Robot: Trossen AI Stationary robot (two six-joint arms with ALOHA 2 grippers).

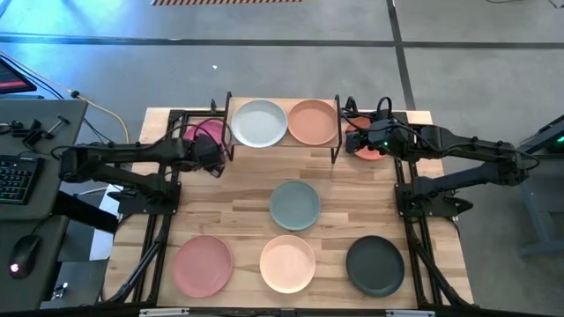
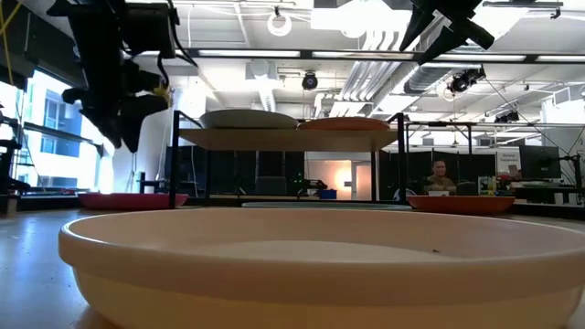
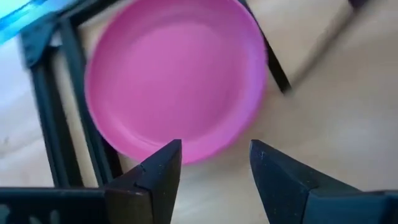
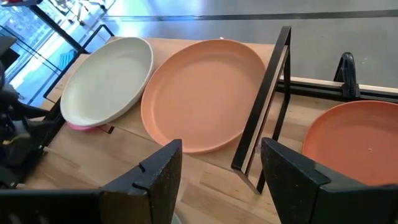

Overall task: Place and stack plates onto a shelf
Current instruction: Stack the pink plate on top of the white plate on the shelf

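Round matte cream-peach plate [image 2: 320, 260], smooth-rimmed

Left gripper [image 3: 214, 165] seen from the wrist, its two dark fingers [image 3: 163, 171] spread apart with a clear gap between and nothing held. Just past the fingertips, a hot pink plate [image 3: 174, 78], round, matte, lying flat and empty, its near rim showing in the gap between the fingers. Under it and around it, the light wooden tabletop [image 3: 348, 106]. Along one side of the plate, black metal frame bars [image 3: 59, 106], the plate's edge overlapping them. At the plate's other side, one thin black bar [image 3: 273, 65] running slantwise across the wood, passing close by the rim. Beyond that bar, a paler wood surface [image 3: 311, 28], blurred.
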